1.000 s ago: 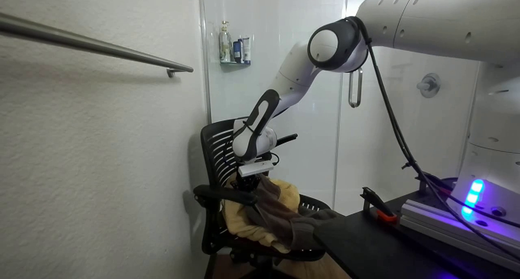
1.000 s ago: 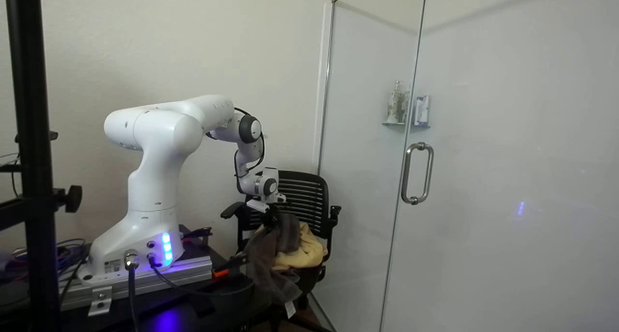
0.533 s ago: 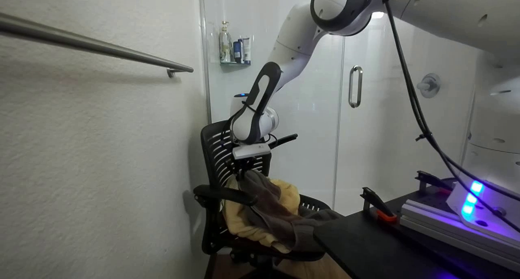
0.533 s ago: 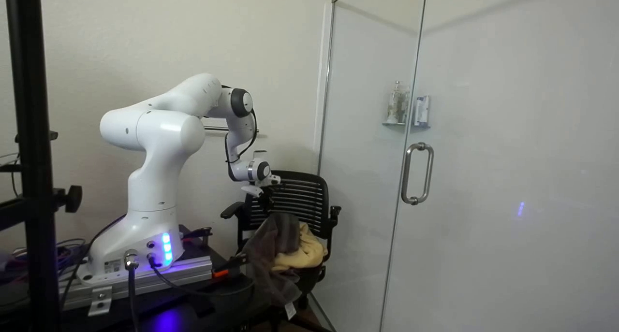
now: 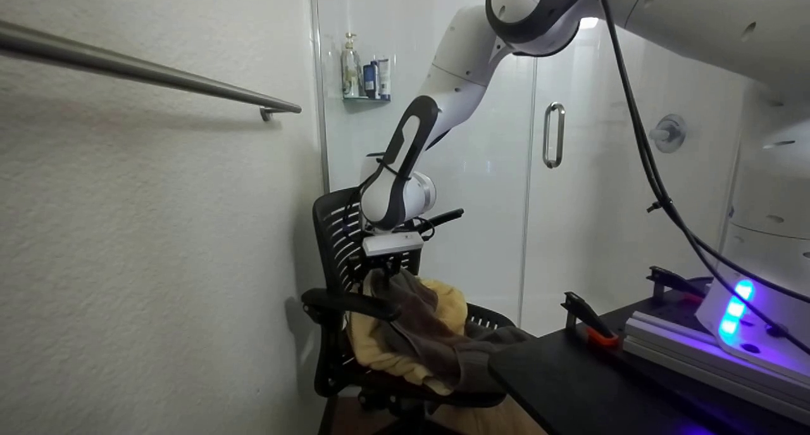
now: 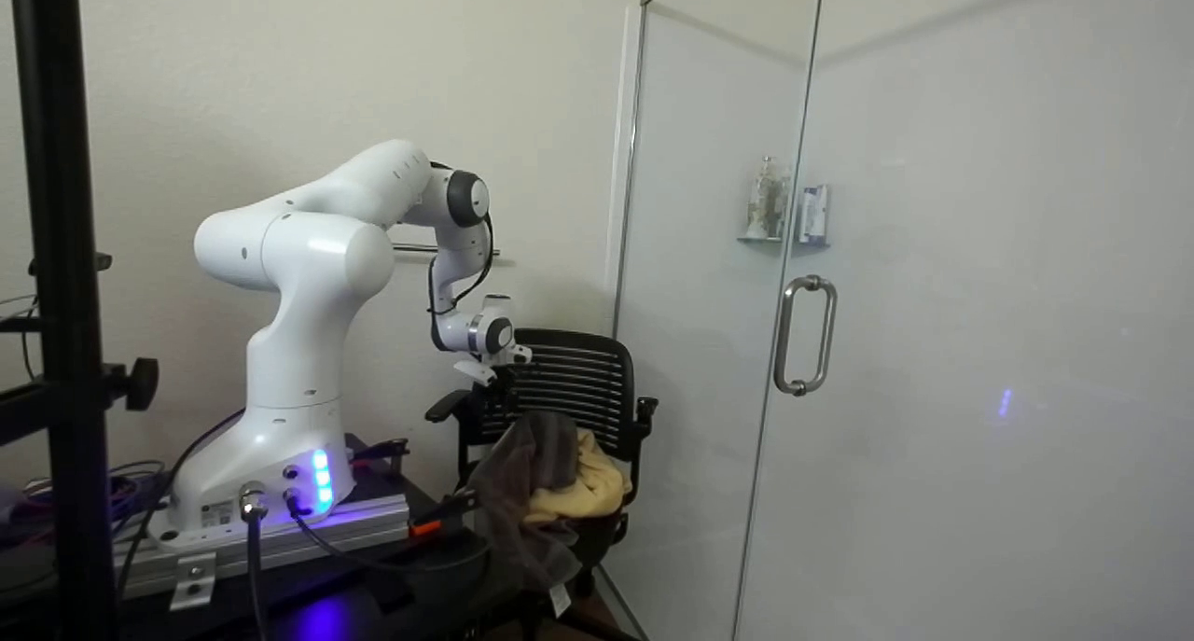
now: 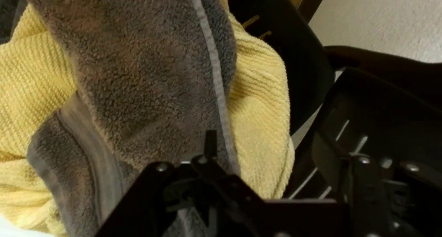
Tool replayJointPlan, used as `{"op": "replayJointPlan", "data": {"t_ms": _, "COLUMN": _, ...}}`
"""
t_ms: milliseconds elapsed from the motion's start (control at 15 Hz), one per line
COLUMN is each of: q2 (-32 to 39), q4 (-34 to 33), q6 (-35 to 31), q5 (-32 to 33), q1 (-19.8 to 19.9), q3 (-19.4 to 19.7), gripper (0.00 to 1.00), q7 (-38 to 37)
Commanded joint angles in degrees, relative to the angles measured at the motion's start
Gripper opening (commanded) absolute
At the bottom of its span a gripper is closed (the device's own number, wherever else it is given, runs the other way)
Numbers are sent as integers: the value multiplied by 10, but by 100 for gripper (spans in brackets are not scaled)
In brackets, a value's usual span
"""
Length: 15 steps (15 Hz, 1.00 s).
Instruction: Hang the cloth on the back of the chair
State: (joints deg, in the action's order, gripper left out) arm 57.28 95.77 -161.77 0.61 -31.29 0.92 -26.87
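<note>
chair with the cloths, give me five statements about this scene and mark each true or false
1. The gray-brown cloth lies partly over the yellow cloth. True.
2. The gray-brown cloth is draped over the top of the backrest. False: it lies mostly on the chair seat.
3. The jaws are shut. False: in the wrist view the gripper is open.
4. The light strip on the robot's base glows blue. True.
5. No bottle shows in any view. False: a pump bottle stands on the shelf.
</note>
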Motion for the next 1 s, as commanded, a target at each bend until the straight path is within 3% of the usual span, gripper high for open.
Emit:
{"op": "replayJointPlan", "data": {"t_ms": 0, "q2": 64, "q4": -66, "q6": 31, "q5": -26, "q1": 52, "q3": -62, "gripper": 96, "q7": 59}}
{"op": "replayJointPlan", "data": {"t_ms": 200, "q2": 95, "q4": -95, "q6": 79, "q5": -41, "q1": 75, "q3": -91, "gripper": 100, "q7": 81}}
{"op": "replayJointPlan", "data": {"t_ms": 667, "q2": 114, "q4": -150, "q6": 340, "q5": -37, "q1": 44, "q3": -39, "gripper": 100, "q7": -19}}
{"op": "replayJointPlan", "data": {"t_ms": 733, "q2": 121, "q4": -167, "q6": 379, "q5": -30, "q1": 39, "q3": -31, "gripper": 75, "q7": -34}}
{"op": "replayJointPlan", "data": {"t_ms": 800, "q2": 130, "q4": -187, "q6": 418, "q5": -23, "q1": 34, "q3": -20, "gripper": 74, "q7": -51}}
{"op": "replayJointPlan", "data": {"t_ms": 933, "q2": 151, "q4": -222, "q6": 454, "q5": -4, "q1": 22, "q3": 0, "gripper": 55, "q7": -81}}
